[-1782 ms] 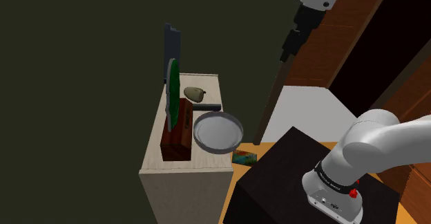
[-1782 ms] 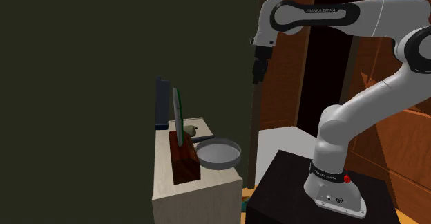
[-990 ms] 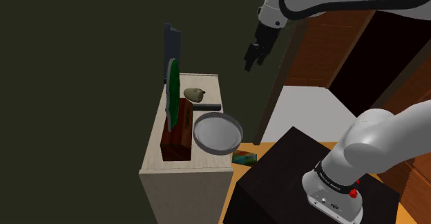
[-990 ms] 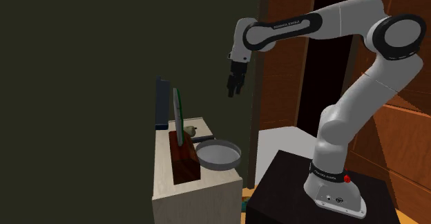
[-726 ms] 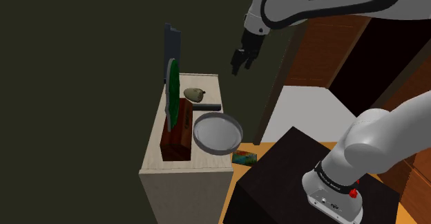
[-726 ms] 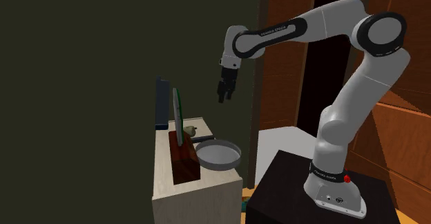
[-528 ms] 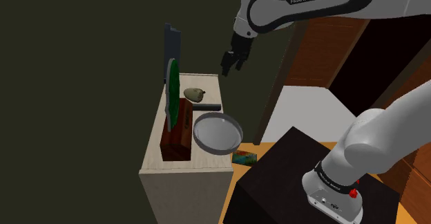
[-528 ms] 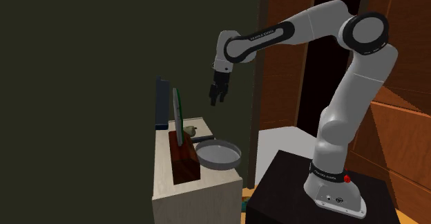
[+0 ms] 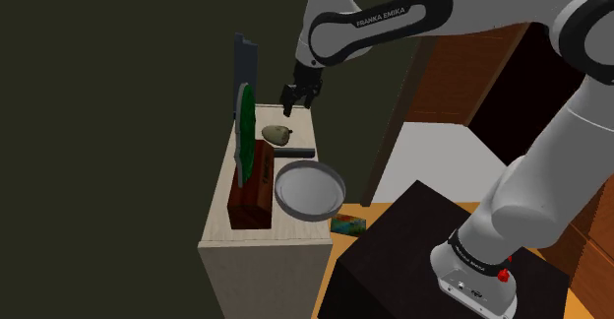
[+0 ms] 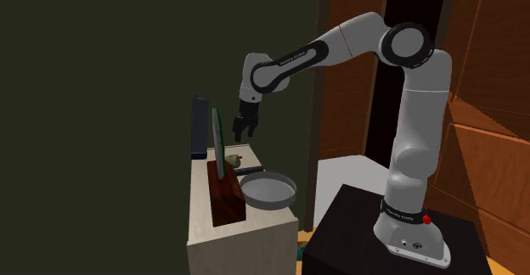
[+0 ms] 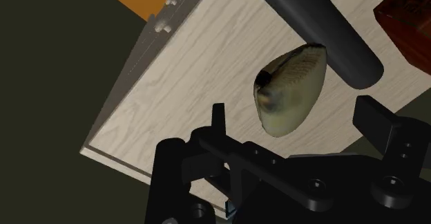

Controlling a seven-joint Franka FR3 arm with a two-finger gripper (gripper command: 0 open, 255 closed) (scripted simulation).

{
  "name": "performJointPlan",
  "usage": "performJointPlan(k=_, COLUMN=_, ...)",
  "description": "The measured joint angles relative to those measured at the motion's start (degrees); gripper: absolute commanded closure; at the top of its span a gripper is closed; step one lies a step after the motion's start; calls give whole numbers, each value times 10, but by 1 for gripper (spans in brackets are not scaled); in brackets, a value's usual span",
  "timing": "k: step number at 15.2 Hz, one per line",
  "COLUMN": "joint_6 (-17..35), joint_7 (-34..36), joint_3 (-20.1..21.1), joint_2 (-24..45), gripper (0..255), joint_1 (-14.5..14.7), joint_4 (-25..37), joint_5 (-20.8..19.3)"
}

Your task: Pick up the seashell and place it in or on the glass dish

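Note:
The seashell (image 9: 276, 133) is a pale olive, speckled shell lying on the pale wooden cabinet top (image 9: 297, 118), at its far end. A dark handle (image 9: 295, 153) lies just beside it. The dish (image 9: 311, 189) is a round grey bowl at the near edge of the top, by the handle. My gripper (image 9: 293, 102) hangs open a little above the shell and points down at it. In the wrist view the seashell (image 11: 290, 88) lies beyond the gap between the two spread fingers, gripper (image 11: 297, 119), untouched. From the second exterior view the gripper (image 10: 244, 131) is above the seashell (image 10: 235, 159) and the dish (image 10: 268, 188).
An upright green plate (image 9: 246, 130) stands in a brown box (image 9: 253, 184) on the shoulder view's left of the shell. A dark panel (image 9: 246, 66) rises behind it. A teal item (image 9: 347, 224) lies on the orange floor by the black stand (image 9: 423, 258). Brown wooden panels (image 9: 472, 61) stand on the right.
The arm has swung from high above the wooden panels toward the shoulder view's left and down, bringing the open gripper over the seashell. Nothing on the cabinet has moved.

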Motion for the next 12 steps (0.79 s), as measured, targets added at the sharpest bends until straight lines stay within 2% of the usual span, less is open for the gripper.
performJointPlan(k=7, joint_6=35, joint_7=25, joint_3=7, joint_2=138, gripper=0, joint_1=16, joint_4=110, joint_5=-19)
performJointPlan(k=12, joint_6=62, joint_7=26, joint_3=6, joint_2=165, gripper=0, joint_1=19, joint_4=110, joint_5=-23)
